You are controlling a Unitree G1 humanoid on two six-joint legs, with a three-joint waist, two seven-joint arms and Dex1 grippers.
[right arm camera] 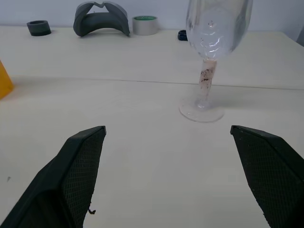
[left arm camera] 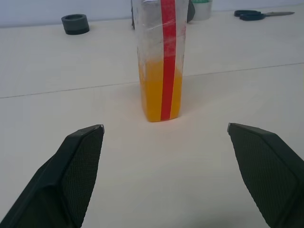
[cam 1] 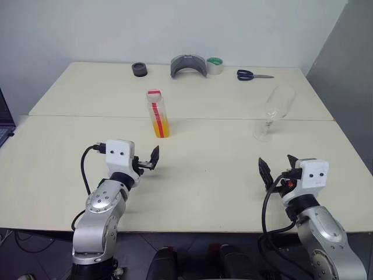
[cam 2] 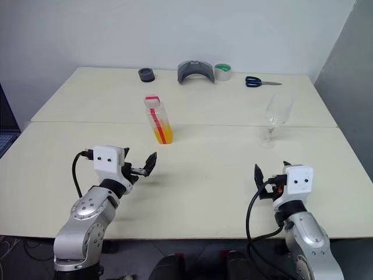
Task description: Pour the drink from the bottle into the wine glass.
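Observation:
The bottle [cam 1: 157, 112] stands upright and capped on the cream table [cam 1: 204, 186], left of centre, a red strip down its side. The orange drink [left arm camera: 152, 95] fills roughly its lower half. My left gripper [cam 1: 150, 161] is open a short way in front of the bottle, higher than its base, touching nothing; the bottle sits centred beyond the fingers [left arm camera: 80, 161]. The wine glass [cam 1: 274, 111] stands upright and empty to the right. My right gripper [cam 1: 278, 166] is open in front of it, apart from it, with the glass [right arm camera: 209, 42] slightly right of centre.
Along the table's far side lie a black tape roll [cam 1: 139, 69], a grey curved piece [cam 1: 188, 65], a green tape roll [cam 1: 214, 65] and blue-handled scissors [cam 1: 253, 74]. A seam [cam 1: 221, 119] between two tabletops runs just behind the bottle and glass.

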